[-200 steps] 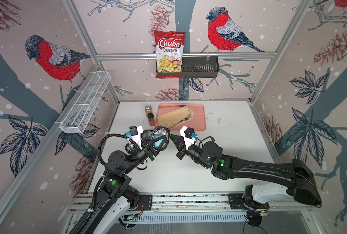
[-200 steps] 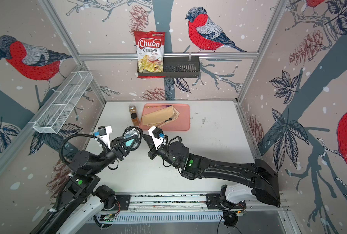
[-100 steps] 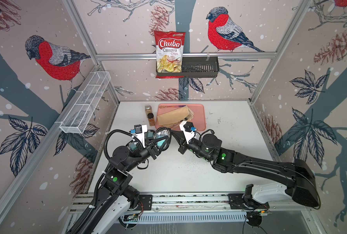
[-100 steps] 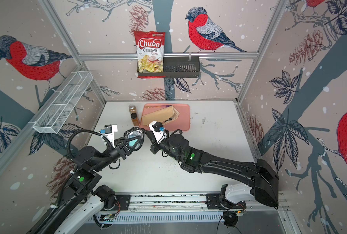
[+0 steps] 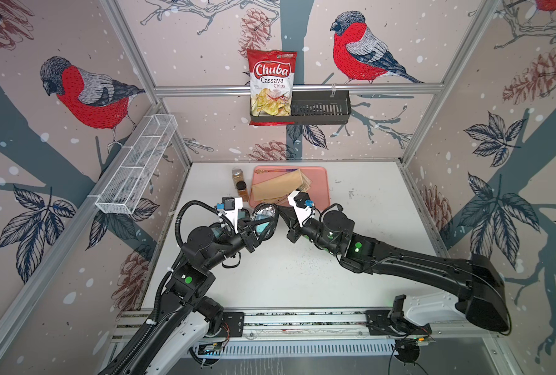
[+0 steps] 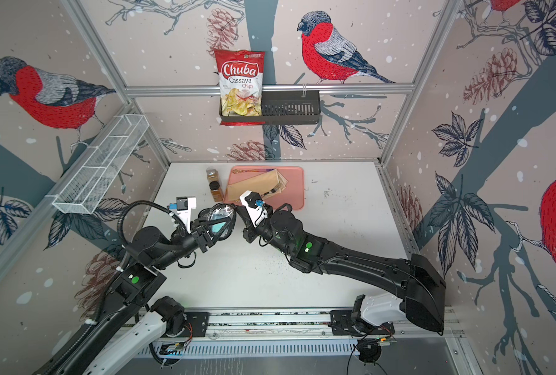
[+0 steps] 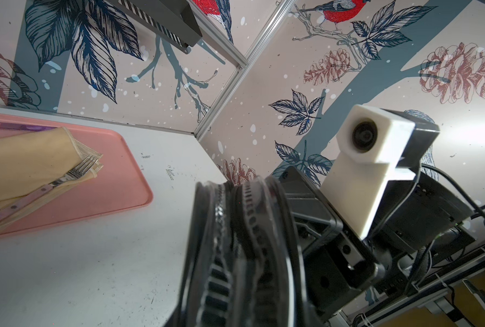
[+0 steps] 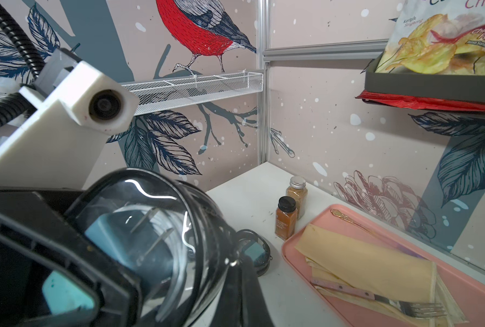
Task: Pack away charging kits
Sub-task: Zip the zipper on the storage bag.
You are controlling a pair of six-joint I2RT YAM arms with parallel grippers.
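Clear-lidded case, teal plug adapter inside, pinched in my left claw; right claw pressed together at its rim.

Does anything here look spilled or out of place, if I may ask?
Fine dark specks lie scattered on the white table beside the right arm, like a small spill; what they are cannot be told.

Bright, even lt; glare on case; fg blurry.
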